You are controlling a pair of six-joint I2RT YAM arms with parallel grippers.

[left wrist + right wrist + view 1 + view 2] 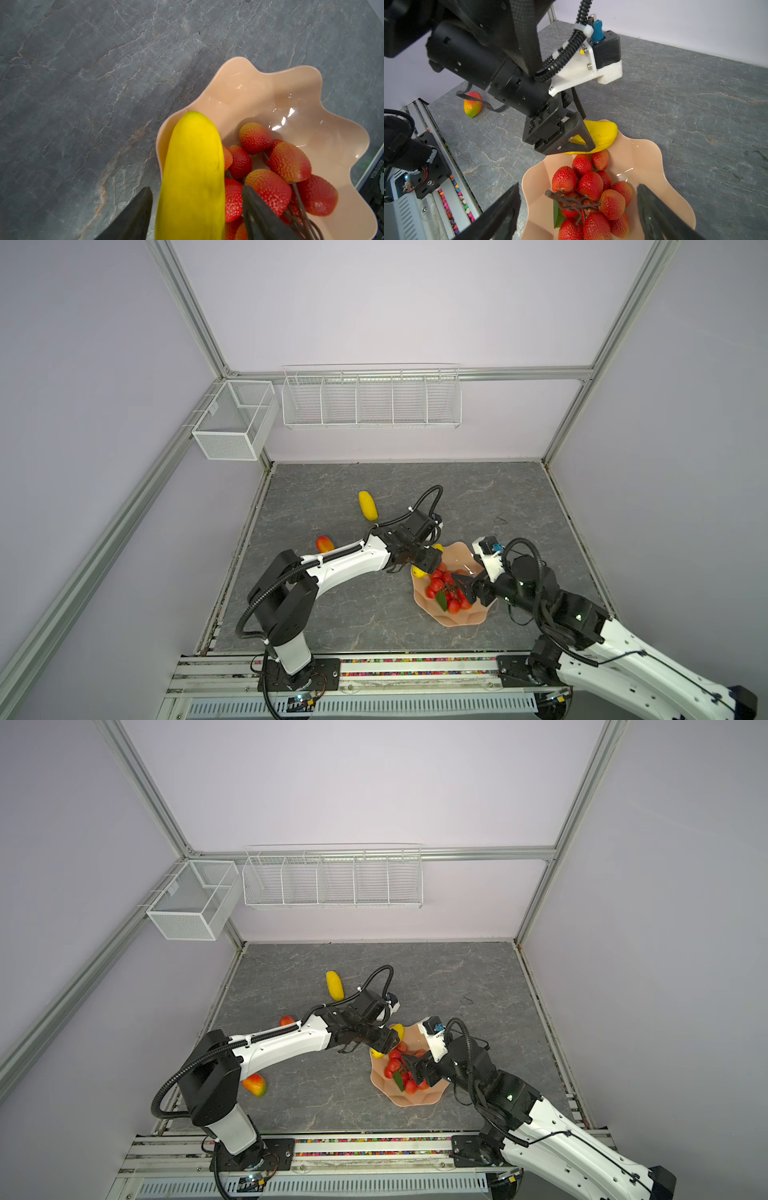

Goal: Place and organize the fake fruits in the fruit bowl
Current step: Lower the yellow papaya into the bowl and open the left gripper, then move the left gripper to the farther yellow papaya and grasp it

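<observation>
Peach-pink and glossy, the shallow plastic bowl with a wavy scalloped rim [453, 616] sits on the grey marble-patterned tabletop [457, 497], towards the near right. Inside it lies a cluster of small red berries with a green leaf [436, 585] on a brown stem.

A yellow oblong fruit [193, 166] rests along the bowl's left rim, with one end poking past the far edge. The left gripper [196, 188] hangs over this fruit with its jaws spread to either side. The left wrist view shows a gap between each black finger and the yellow skin, so nothing is pinched.

The right gripper [578, 185] reaches in from the right with its jaws spread wide. They straddle the berries without touching them.

A second yellow ribbed oblong fruit [368, 506] lies on the tabletop to the far left of the bowl, well apart from it. A red-orange-green mango-like oval [324, 544] lies further left, just beyond the left arm and partly hidden by it. Another mango-like oval [254, 1085] shows in a top view, nearer and close to the left arm's black shoulder.
</observation>
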